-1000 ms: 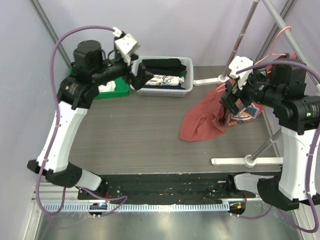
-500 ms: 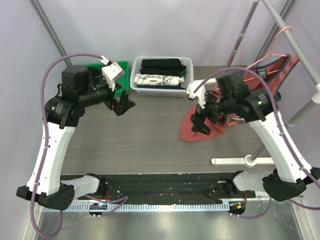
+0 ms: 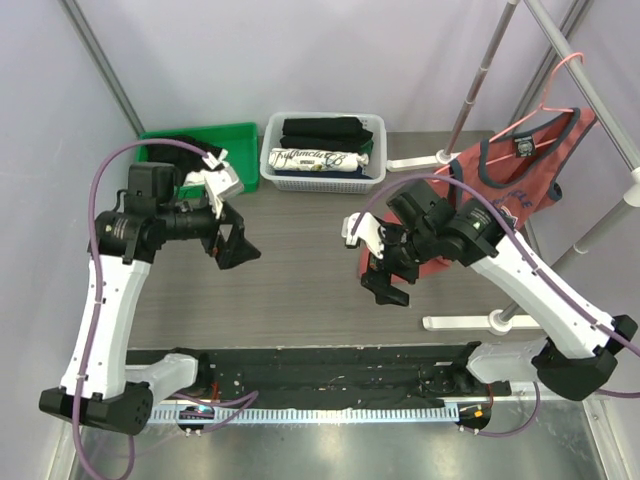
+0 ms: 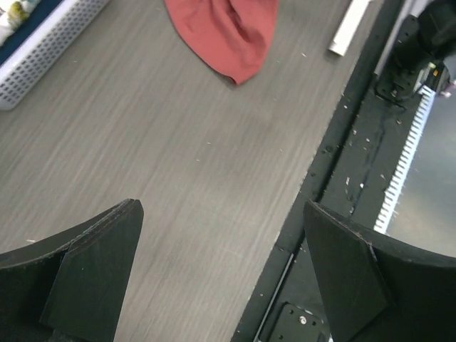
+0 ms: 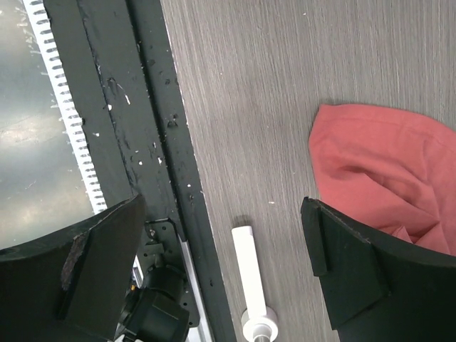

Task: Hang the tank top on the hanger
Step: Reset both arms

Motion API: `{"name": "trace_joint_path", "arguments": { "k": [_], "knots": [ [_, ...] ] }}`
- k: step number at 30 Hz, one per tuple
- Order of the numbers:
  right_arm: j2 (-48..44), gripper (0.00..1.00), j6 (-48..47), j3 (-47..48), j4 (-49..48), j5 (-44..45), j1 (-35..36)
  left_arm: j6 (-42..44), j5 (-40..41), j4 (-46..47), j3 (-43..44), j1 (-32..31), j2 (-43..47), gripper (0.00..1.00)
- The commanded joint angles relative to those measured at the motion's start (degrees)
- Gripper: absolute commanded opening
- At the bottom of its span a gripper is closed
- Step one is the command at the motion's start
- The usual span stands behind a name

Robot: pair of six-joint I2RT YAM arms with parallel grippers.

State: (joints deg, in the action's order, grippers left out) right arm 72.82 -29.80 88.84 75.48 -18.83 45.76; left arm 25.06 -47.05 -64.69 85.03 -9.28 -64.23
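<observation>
One tank top (image 3: pixel 530 170) hangs on the pink hanger (image 3: pixel 543 106), whose hook rides the slanted rail (image 3: pixel 590 92) at the far right. The straps seem to sit over the wire, so the rack carries the shirt. By my reading the hanging is as good as done. Its long axis runs from the neck, high at the far right, down and leftward to the hem, which trails onto the surface (image 3: pixel 300 300) near the middle. The printed chest faces left and near. The right jaws stand wide apart just near of that hem, gripping nothing. The left jaws, equally wide and empty, hover over the surface well to the left. Farther off sit a white basket (image 3: pixel 320 183) of folded clothes and a green tray (image 3: pixel 200 133).
</observation>
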Motion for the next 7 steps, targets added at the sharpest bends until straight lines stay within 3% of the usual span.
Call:
{"name": "trace_joint_path", "arguments": {
  "k": [1, 7],
  "knots": [
    [-3.7, 1.0, 1.1, -1.3, -0.7, -0.2, 0.1, 3.8, -3.5, -4.6, -1.4, 0.4, 2.9, 1.0],
    [-4.2, 1.0, -0.3, -1.8, -0.8, -2.0, 0.1, 3.6, -4.1, -4.7, -0.7, 0.6, 2.8, 0.99]
  ]
}}
